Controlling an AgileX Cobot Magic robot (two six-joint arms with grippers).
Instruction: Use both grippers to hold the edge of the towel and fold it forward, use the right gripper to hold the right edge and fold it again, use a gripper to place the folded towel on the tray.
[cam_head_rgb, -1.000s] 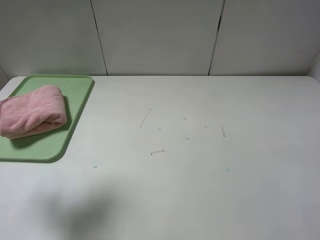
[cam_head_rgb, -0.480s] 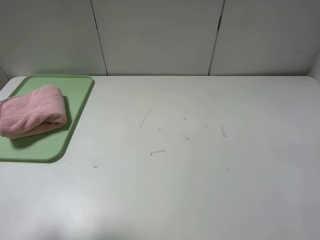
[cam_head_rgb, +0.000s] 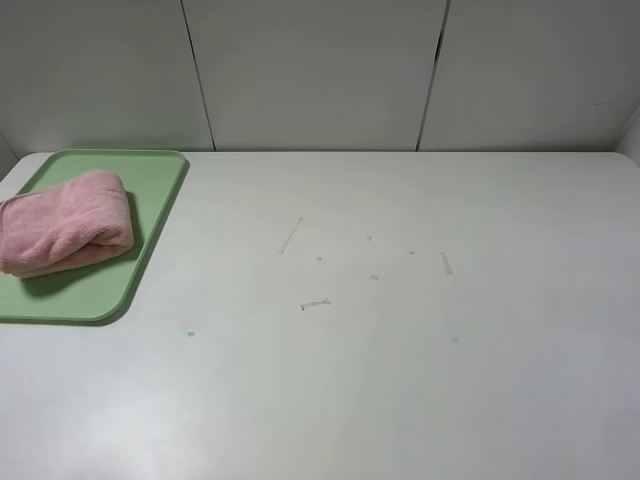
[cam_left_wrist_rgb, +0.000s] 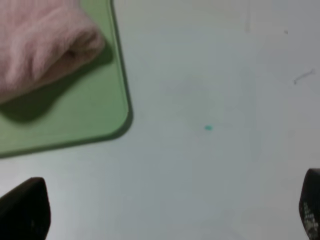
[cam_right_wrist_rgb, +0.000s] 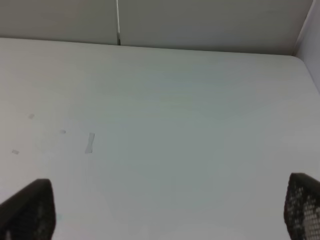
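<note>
While folded towel (cam_head_rgb: 65, 220) sits on tray (cam_head_rgb: 150, 200), white table (cam_head_rgb: 400, 350) scuffed

Left hand (cam_left_wrist_rgb: 165, 212): only two fingertips show, both matte black with rounded, blunt ends, one at the lower left corner of the wrist view and one cut off at the lower right edge. Right hand (cam_right_wrist_rgb: 165, 210): two black fingertips at the lower corners, the lower-right one bearing a fine cross-hatched grip texture. No cables, screws or markings are visible; the high view shows no part of the robot.
</note>
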